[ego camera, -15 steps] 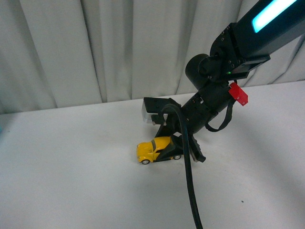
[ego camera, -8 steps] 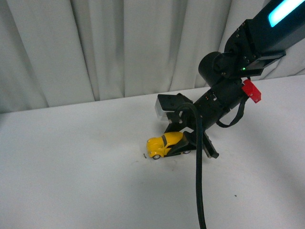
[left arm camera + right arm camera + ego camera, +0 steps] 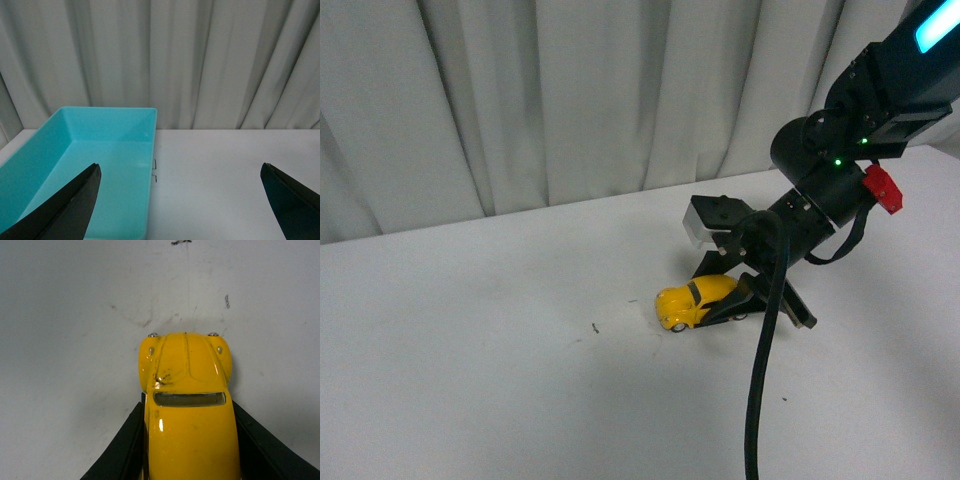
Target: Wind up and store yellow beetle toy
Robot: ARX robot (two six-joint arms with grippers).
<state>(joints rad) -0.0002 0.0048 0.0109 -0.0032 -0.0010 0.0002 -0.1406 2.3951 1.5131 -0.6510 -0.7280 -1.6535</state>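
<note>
Clamped by right fingers, yellow beetle toy dragged rightward; left fingers spread.

A white table carries the yellow toy, which stands on its wheels right of centre, nose pointing left. Small dark scuffs mark the top just left of it. A teal bin rests near the far edge.
</note>
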